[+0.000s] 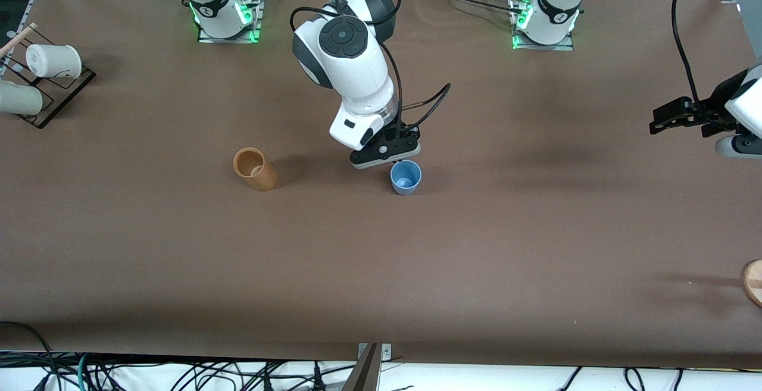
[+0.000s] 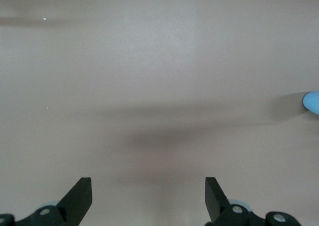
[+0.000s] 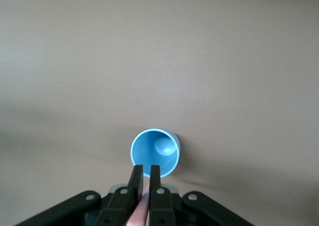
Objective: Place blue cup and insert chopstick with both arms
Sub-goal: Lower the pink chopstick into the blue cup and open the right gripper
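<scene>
The blue cup (image 1: 406, 177) stands upright near the middle of the table. In the right wrist view the blue cup (image 3: 155, 153) is open-topped and has nothing in it. My right gripper (image 1: 397, 159) hangs high above the cup's rim on the side toward the robots' bases. In the right wrist view my right gripper (image 3: 145, 170) is shut on the pink chopstick (image 3: 141, 208), which shows between the fingers. My left gripper (image 1: 662, 120) is open and empty above the table at the left arm's end. In its own view my left gripper (image 2: 148, 183) has bare table under it.
A tan-brown cup (image 1: 255, 169) stands toward the right arm's end from the blue cup. White cups (image 1: 53, 61) and a pale wooden stick (image 1: 18, 38) sit on a black rack (image 1: 59, 96) at the right arm's end. A round wooden piece (image 1: 753, 282) lies at the left arm's end.
</scene>
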`<state>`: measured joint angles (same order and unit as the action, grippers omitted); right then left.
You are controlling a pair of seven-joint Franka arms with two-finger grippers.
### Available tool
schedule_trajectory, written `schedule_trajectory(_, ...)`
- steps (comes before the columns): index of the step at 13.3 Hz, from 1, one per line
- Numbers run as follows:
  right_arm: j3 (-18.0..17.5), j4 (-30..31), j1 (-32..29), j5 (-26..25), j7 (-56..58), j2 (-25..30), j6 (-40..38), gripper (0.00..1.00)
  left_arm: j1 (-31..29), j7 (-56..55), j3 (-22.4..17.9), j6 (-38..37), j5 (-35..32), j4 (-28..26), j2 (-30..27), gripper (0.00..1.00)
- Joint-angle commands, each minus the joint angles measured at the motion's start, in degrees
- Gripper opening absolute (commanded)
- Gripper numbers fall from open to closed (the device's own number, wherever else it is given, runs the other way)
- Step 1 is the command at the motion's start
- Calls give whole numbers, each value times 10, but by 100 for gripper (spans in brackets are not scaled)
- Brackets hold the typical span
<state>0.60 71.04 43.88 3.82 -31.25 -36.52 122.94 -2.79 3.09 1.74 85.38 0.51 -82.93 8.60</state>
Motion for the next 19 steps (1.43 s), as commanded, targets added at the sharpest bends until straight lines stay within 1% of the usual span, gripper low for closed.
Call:
schedule_trajectory(1, 5, -19, 6, -13, -10, -21, 20, 0, -3, -1, 5, 7, 12, -10, -9, 100)
schedule_trajectory(6, 5, -19, 6, -13, -10, -35, 46, 0, -1, -1, 5, 9, 12, -9, -9, 100)
schedule_trajectory(7, 5, -19, 6, -14, -10, -36, 47, 2, -1, 3, 5, 9, 12, -8, -8, 100)
schedule_trajectory(8, 5, -19, 6, -14, -10, -37, 48, 50, -1, 3, 5, 9, 12, -7, -8, 100)
schedule_trajectory(9, 5, -19, 6, -14, -9, -37, 48, 99, -1, 3, 5, 9, 12, -3, -2, 100)
schedule_trajectory(11, 6, -19, 2, -13, -7, -30, 34, 100, 0, 3, 5, 9, 12, 3, 2, 100)
schedule_trajectory(14, 34, -31, -6, -11, 2, -6, -84, 100, 0, 3, 5, 9, 12, 3, 2, 100)
schedule_trajectory(16, 39, -30, -37, -7, 7, 18, -138, 100, -1, 3, 5, 9, 12, 4, 3, 100)
schedule_trajectory(17, 37, -30, -67, -6, 36, 33, -167, 100, -1, 3, 5, 9, 12, 3, 3, 100)
schedule_trajectory(19, 45, -25, -113, -3, 151, 64, -216, 100, -1, 3, 5, 10, 12, 3, 3, 100)
